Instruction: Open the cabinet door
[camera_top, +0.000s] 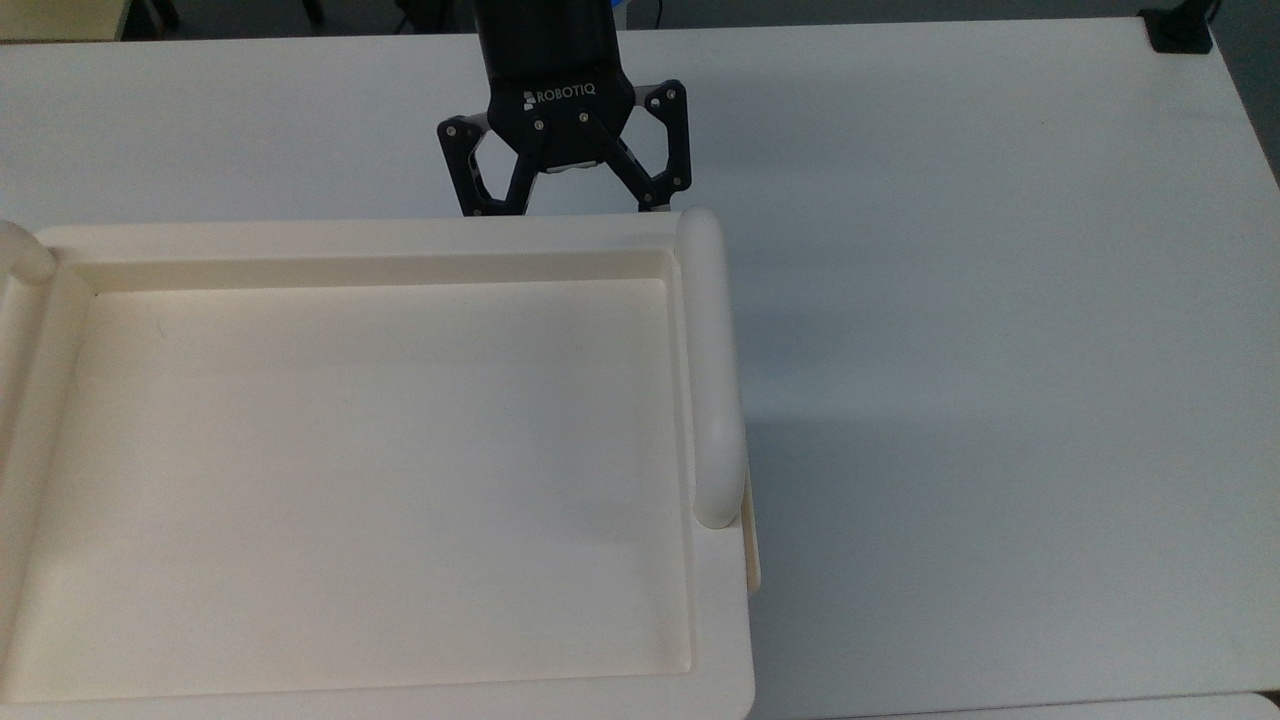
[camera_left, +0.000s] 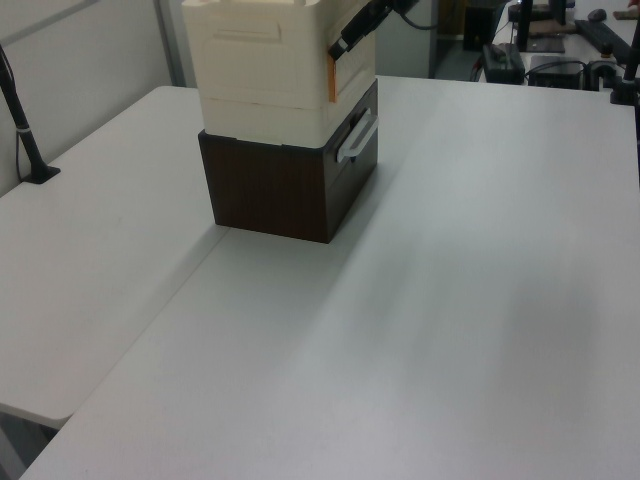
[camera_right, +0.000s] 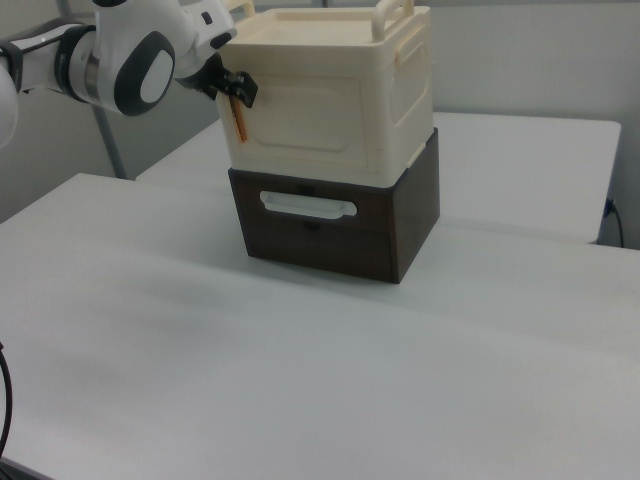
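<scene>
The cream cabinet (camera_top: 350, 240) takes up the top view's left with its recessed tray-shaped top and a thick rounded rail (camera_top: 712, 370). Its door (camera_right: 305, 118) is the flat front panel, lying flush against the cabinet body. An orange strip (camera_right: 238, 122) runs down the door's edge at the right view's left. My black gripper (camera_top: 572, 208) is open at the cabinet's far edge, its fingertips hidden below the rim. In the right view the gripper (camera_right: 238, 88) sits at the top of the orange strip. In the left view the gripper (camera_left: 345, 45) is beside the door (camera_left: 353, 75).
The cabinet stands on a dark brown drawer box (camera_right: 330, 235) with a white handle (camera_right: 307, 207). The white table (camera_top: 1000, 300) spreads wide to the top view's right. A black mount (camera_top: 1180, 30) sits at a far corner, and a black pole (camera_left: 25, 130) stands at the left view's left.
</scene>
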